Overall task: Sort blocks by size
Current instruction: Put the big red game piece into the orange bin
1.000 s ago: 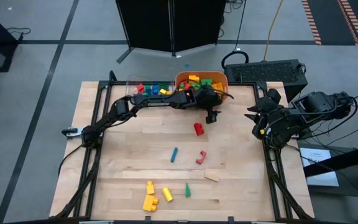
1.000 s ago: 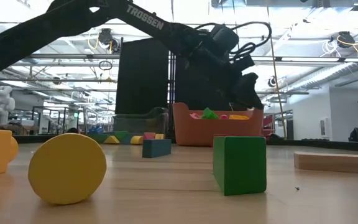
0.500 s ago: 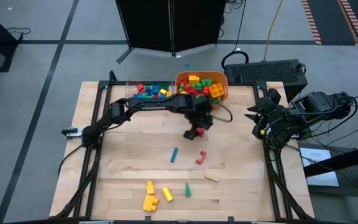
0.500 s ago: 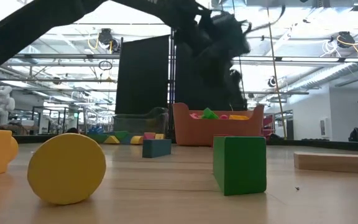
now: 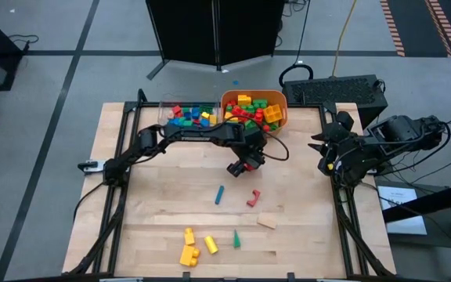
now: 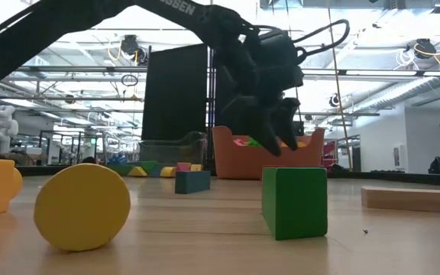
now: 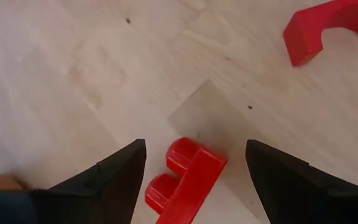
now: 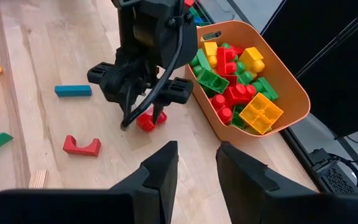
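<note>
In the high view the left claw (image 5: 247,164) sits just below the frame's centre, and its own body hides most of the red brick (image 5: 248,166) beneath it; only a sliver of red shows. The low view tells little more, since a green block (image 6: 295,202) in the foreground cuts off the brick entirely. The left wrist view settles it: the two dark fingers (image 7: 114,174) stand spread wide, one on each side of the studded red brick (image 7: 185,180), with bare wood showing between each finger and the brick. The brick lies on the desk (image 5: 163,196), its lower end cut off by the picture's bottom edge. A red arch piece (image 7: 328,28) lies apart from it at the upper right of that view.

The right claw (image 5: 323,153) waits at the desk's right edge, its fingers (image 8: 160,171) a narrow gap apart with nothing between them.

More blocks fill the orange tub (image 5: 280,100) and the clear tray (image 5: 165,106) at the desk's top edge.
</note>
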Available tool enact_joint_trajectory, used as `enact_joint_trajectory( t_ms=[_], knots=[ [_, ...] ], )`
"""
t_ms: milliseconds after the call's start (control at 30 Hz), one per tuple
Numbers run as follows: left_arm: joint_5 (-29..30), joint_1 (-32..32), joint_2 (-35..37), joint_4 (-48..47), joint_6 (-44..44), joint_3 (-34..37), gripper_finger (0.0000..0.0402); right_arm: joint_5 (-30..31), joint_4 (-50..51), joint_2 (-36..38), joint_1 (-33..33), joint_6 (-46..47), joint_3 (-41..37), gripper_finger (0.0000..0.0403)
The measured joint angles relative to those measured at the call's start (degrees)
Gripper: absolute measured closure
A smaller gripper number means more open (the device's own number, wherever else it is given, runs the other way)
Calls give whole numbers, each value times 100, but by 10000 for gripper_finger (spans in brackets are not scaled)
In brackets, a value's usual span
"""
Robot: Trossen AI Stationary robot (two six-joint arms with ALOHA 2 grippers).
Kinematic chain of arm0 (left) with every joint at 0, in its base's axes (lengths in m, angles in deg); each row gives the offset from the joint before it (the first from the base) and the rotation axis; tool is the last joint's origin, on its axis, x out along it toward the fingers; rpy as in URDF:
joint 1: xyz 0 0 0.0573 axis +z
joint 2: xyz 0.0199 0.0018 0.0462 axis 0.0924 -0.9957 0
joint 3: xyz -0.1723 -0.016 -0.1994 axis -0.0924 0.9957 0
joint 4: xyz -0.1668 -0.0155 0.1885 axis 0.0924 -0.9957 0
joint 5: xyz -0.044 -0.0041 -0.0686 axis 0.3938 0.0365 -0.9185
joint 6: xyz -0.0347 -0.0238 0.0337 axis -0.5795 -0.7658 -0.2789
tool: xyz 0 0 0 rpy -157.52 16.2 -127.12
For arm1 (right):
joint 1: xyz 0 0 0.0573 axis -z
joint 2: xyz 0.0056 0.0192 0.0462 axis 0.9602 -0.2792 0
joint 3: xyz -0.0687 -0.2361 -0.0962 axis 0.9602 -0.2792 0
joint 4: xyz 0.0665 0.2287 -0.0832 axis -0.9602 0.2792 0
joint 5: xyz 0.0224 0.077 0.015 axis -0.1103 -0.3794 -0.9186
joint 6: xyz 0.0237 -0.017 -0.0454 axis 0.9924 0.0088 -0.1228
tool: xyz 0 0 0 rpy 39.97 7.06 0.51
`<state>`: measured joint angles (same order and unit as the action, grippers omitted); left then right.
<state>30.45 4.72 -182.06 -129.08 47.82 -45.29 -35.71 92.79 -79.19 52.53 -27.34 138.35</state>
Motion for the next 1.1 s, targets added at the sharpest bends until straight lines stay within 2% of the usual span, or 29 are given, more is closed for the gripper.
enact_joint_trajectory(
  t_ms=[300, 733, 833, 1067, 1100],
  knots=[
    [-13, 2, -234, 94, 95, 11, 121, -2, 2, 2, 0, -61, 0, 298],
    [64, 153, -664, 16, -711, -11, 127, -14, -11, 2, 0, 42, 2, 298],
    [66, 153, -675, -49, -880, -37, 154, -15, -11, 2, -1, 44, 2, 298],
    [79, 149, -684, -120, -1226, -37, 272, -17, -11, 2, 0, 46, 2, 298],
    [77, 155, -684, -117, -1346, -37, 274, -19, -11, 2, -1, 46, 2, 298]
  ],
)
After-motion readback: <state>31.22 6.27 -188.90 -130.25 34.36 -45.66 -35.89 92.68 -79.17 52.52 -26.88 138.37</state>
